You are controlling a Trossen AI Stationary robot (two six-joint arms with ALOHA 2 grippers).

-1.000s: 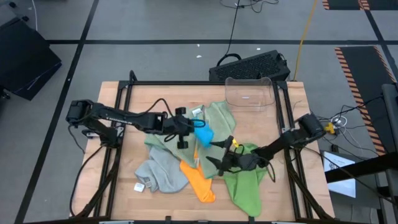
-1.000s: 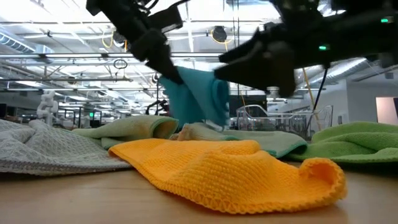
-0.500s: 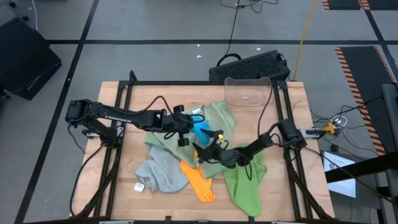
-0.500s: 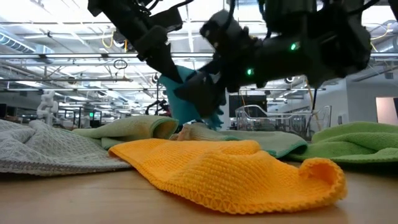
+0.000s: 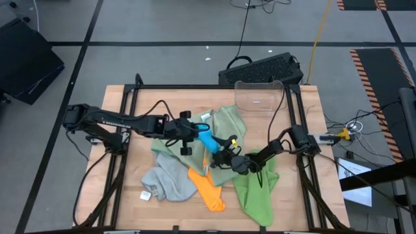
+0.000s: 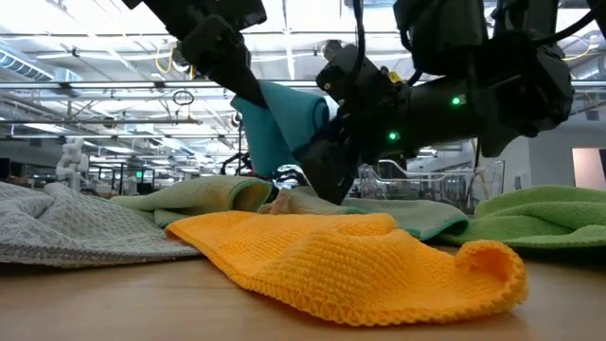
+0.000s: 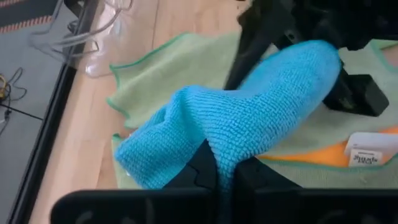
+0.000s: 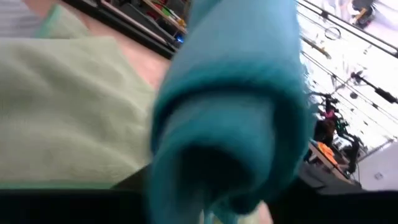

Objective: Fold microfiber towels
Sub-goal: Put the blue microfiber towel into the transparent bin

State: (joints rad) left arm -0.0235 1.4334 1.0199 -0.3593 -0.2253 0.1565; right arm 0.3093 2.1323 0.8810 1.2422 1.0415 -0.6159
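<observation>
Microfiber towels lie in a loose heap at the middle of the wooden table (image 5: 130, 110) in the high view. Bright blue towel (image 5: 207, 138) is lifted off the pile near frame centre, bunched into a soft roll with a fine looped nap; it hangs between the two arms in the low view (image 6: 275, 128). Left gripper (image 5: 195, 132) comes in from the left of the high view, its claw pressed together and pinching the blue towel, seen from its own wrist camera with the cloth squeezed between the dark fingers (image 7: 202, 168). Right gripper (image 5: 221, 156) reaches in from the right, just beside and below the blue towel's other end; the cloth fills its wrist view, and I cannot tell whether its fingers are spread or closed on it. Sage green towel (image 5: 229, 127) lies flat under the blue one, with a darker green stitched edge. Grey towel (image 5: 170, 177) is crumpled at lower left of the pile, waffle-like weave. Orange towel (image 5: 208, 188) is a folded strip at lower centre, knobbly knit texture up close in the low view (image 6: 331, 256). Lime green towel (image 5: 257, 192) sits lower right. Small white tag (image 7: 364, 157) shows printed writing, too small to read. Clear plastic bin (image 5: 260, 97) stands at the table's upper right.
</observation>
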